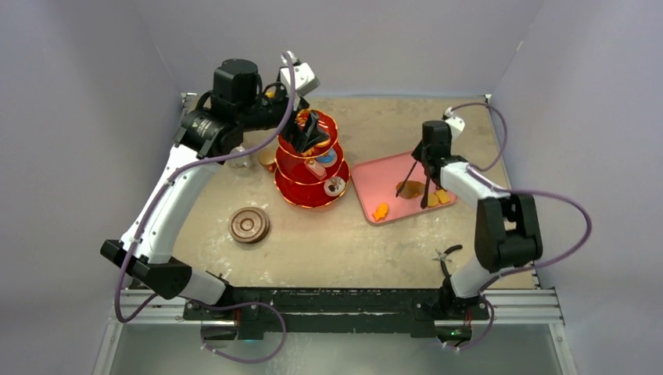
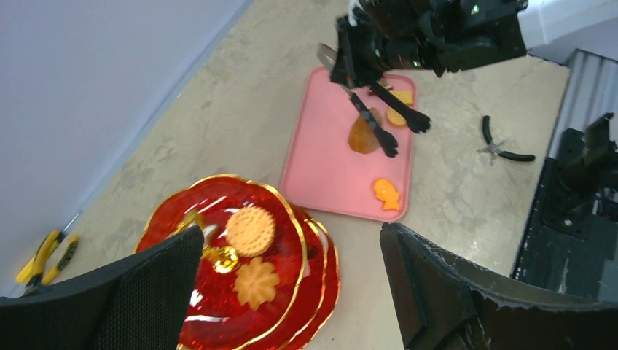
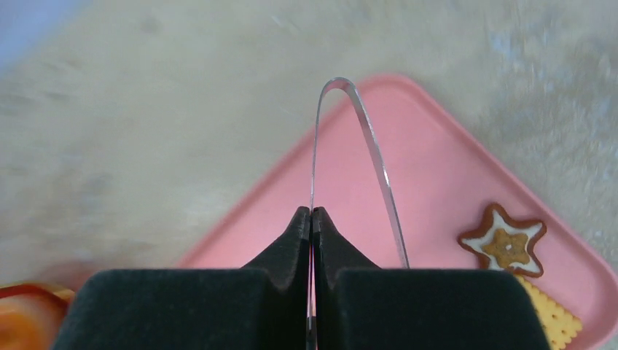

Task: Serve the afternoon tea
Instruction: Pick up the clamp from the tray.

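Nearest you, brown round saucers [image 1: 249, 225] sit on the table, L side. R gripper [image 3: 312, 219] is clenched on black tongs [image 2: 385, 142] over the pink rectangular tray [image 1: 374, 178]. Farther back, L gripper [image 2: 291, 235] hangs released above the red 3-tier stand w/ gold rims [image 2: 211, 204]; 2 tan biscuits [image 2: 250, 230] lie on its top tier.

pink tray [image 1: 374, 181] on bench [image 1: 328, 234], right of centre. black tongs [image 2: 373, 122] tips-down over it, tips apart. black-handled pliers [image 1: 447, 255] near front right edge; yellow-handled pliers [image 2: 45, 255] by the wall.
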`<action>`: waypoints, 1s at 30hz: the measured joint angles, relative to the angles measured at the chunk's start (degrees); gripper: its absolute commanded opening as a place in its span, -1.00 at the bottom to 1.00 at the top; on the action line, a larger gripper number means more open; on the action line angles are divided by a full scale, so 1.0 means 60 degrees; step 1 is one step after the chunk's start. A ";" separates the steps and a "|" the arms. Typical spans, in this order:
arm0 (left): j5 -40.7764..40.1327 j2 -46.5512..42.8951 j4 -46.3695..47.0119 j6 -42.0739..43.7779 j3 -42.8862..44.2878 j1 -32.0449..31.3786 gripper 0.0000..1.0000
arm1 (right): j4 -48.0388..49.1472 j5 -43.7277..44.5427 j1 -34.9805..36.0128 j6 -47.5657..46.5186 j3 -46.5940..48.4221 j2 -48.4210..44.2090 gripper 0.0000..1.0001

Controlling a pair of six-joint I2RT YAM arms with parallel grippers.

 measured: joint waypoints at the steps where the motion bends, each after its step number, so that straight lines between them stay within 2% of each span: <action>1: 0.0000 0.0051 0.0000 0.0018 0.0011 -0.0204 0.85 | 0.0073 -0.0175 0.0000 -0.0058 -0.0004 -0.0506 -1.00; 5: -0.0029 0.0528 0.0025 0.0062 0.0211 -0.1311 0.94 | 0.0903 -0.0841 0.0000 -0.0291 -0.0240 -0.2652 -1.00; 12: -0.0029 0.1198 0.1031 -0.0488 -0.0076 -0.2550 0.99 | 0.3738 -0.2426 0.0004 -0.0557 -0.2142 -0.6794 -1.00; 16: 0.0055 0.1461 0.2215 -0.1228 -0.0528 -0.3082 0.99 | 0.4998 -0.3377 0.0007 -0.0481 -0.2521 -0.7621 -1.00; 21: 0.0375 0.2058 0.3479 -0.2259 -0.0576 -0.3537 0.99 | 0.6739 -0.4135 0.0120 0.0004 -0.2856 -0.7683 -1.00; 24: 0.0379 0.2244 0.3982 -0.2601 -0.0634 -0.3657 0.97 | 0.7457 -0.4073 0.0546 0.0117 -0.2878 -0.7555 -1.00; 27: 0.0317 0.2284 0.4339 -0.2728 -0.0637 -0.3756 0.72 | 0.8094 -0.3916 0.1432 -0.0033 -0.2878 -0.7424 -1.00; 30: 0.0135 0.2291 0.4583 -0.2714 -0.0637 -0.3818 0.33 | 0.8517 -0.3756 0.1989 -0.0149 -0.2878 -0.7235 -1.00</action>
